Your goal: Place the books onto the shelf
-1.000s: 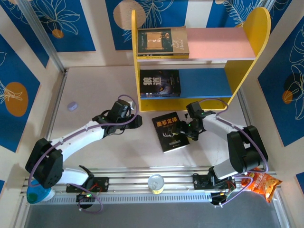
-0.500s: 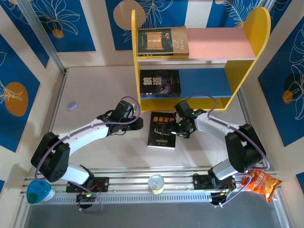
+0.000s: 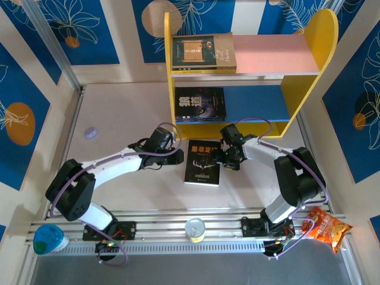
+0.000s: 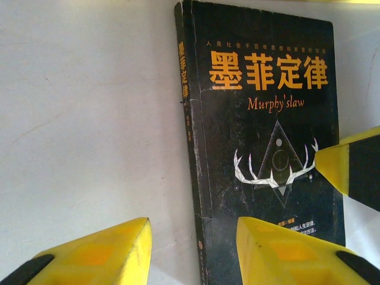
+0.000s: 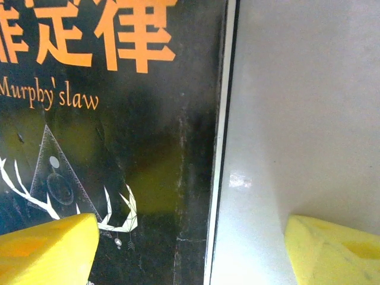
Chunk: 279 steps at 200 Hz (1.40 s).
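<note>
A black book with orange Chinese title and "Murphy's law" [image 3: 203, 161] lies flat on the table in front of the shelf [image 3: 306, 89]. My left gripper [image 3: 179, 155] is open at the book's spine. In the left wrist view the spine of the book [image 4: 261, 119] runs between the yellow fingers of that gripper [image 4: 193, 255]. My right gripper [image 3: 228, 158] is open at the opposite edge, and the right wrist view shows it [image 5: 190, 255] straddling that edge of the book [image 5: 119, 119]. A tan-cover book [image 3: 202, 53] lies on the pink board [image 3: 276, 53]. Another black book [image 3: 200, 105] lies on the lower tier.
An orange snack bag [image 3: 323, 228] sits at the near right by the arm base. A teal cup [image 3: 44, 238] stands near left and a clear round lid [image 3: 195, 228] on the front rail. A small grey object [image 3: 90, 132] lies far left.
The black book turned from a tilt to square with the shelf and slid left. The right gripper followed its right edge. The left gripper moved right up to the spine.
</note>
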Each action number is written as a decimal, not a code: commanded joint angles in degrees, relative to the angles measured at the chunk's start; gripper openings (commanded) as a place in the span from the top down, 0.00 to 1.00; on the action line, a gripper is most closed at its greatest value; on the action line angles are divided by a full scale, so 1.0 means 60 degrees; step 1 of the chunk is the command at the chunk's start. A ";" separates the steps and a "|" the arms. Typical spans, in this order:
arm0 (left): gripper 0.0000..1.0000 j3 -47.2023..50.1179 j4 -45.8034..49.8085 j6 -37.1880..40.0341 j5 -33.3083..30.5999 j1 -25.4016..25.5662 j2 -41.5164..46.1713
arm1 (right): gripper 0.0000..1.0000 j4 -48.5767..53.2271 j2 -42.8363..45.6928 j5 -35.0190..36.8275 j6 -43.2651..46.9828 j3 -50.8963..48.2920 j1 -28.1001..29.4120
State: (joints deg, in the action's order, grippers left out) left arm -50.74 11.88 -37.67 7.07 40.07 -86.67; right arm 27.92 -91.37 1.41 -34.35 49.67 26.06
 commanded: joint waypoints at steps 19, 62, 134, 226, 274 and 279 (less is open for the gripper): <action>0.58 -0.0448 -0.0139 -0.0117 0.0183 0.0174 -0.0460 | 0.19 -0.0863 -0.0524 0.0101 0.0112 0.0303 0.0490; 0.57 -0.0365 -0.0121 -0.0140 0.0107 0.0174 -0.0747 | 0.20 -0.0889 -0.0831 0.0296 0.0091 0.0531 0.0996; 0.57 -0.0404 -0.0266 -0.0178 0.0228 0.0173 -0.0993 | 0.28 -0.0486 -0.1420 0.0827 0.0144 0.1316 0.1644; 0.57 -0.0310 -0.0427 -0.0204 0.0180 0.0165 -0.1327 | 0.57 -0.1182 -0.1412 0.0052 -0.0151 0.0562 0.1695; 0.56 -0.0174 0.0116 -0.0255 -0.0774 0.0164 -0.1153 | 0.68 -0.1473 -0.1381 0.0000 -0.0354 -0.0085 0.1750; 0.56 -0.0171 0.0197 -0.0258 -0.0887 0.0162 -0.1116 | 0.69 -0.1493 -0.1379 -0.0015 -0.0365 -0.0116 0.1750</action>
State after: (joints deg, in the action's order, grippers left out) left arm -51.92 9.98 -38.76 6.04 40.42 -94.02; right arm 16.86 -97.54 3.14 -35.94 52.58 35.42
